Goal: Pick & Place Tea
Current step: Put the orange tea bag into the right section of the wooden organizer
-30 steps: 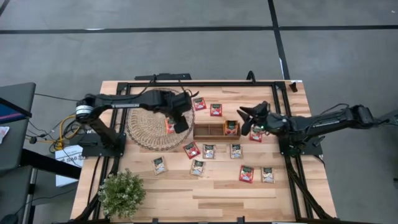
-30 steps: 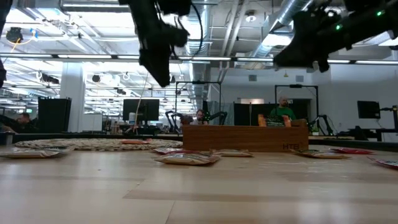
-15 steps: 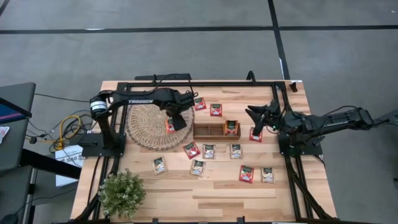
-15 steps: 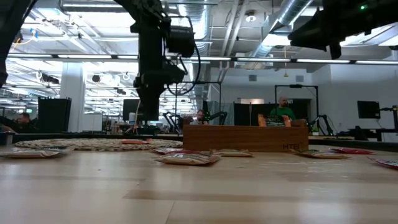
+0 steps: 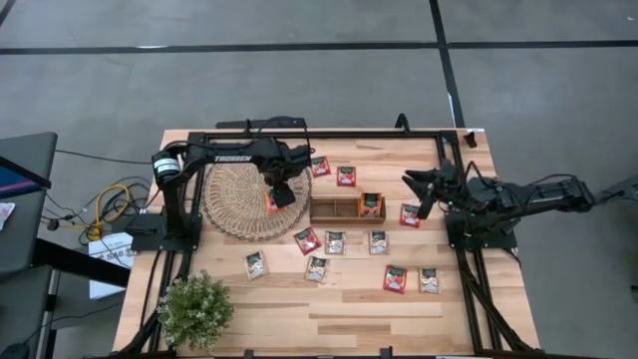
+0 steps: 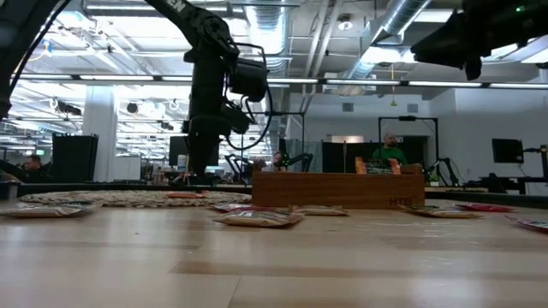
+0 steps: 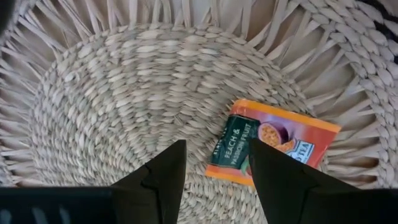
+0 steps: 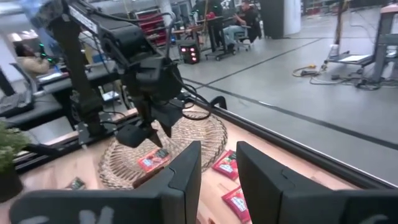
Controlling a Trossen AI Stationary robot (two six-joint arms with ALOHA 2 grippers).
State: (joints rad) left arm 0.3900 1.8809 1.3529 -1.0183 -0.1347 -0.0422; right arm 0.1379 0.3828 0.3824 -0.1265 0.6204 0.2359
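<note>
The left pincer [image 7: 211,171] hangs spread over an orange sachet [image 7: 273,144] lying on the mat [image 5: 234,204] — holding nothing. Descending off-centre, one finger could push the flat sachet away. The right pincer [image 5: 427,189] waits, empty, partly spread.

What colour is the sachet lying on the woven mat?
Orange with a dark green label panel, sachet, clearest in the left wrist view.

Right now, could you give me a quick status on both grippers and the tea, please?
Left gripper open, low over sachet on mat. Right gripper empty, raised beside tray. Nothing in the way.
</note>
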